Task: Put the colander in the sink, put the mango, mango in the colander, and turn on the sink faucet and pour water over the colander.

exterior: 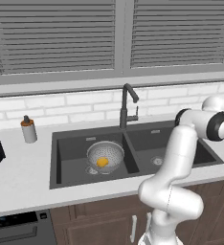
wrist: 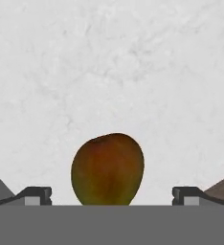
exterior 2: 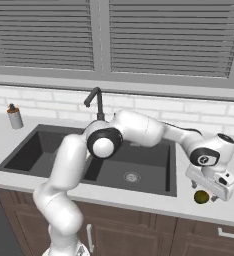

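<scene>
One yellow mango inside colander

Colander: silvery metal, fine dotted perforation pattern. At its centre, yellow mango: bright yellow-orange, uniform.

Sink: dark grey, matte; drains paler metallic rings. Sink faucet: dark grey, same tone as the basins.

Second mango: reddish-brown toward 12 o'clock, grading to olive-green toward 6 o'clock in the hand view; dark greenish in the right base view.

Counter: off-white, faint grey marbling.

Bottle: grey body, brown top.

Backsplash: white brick pattern, grey joints.

Blinds: grey horizontal slats.

Cabinets: dark brown wood.
</scene>
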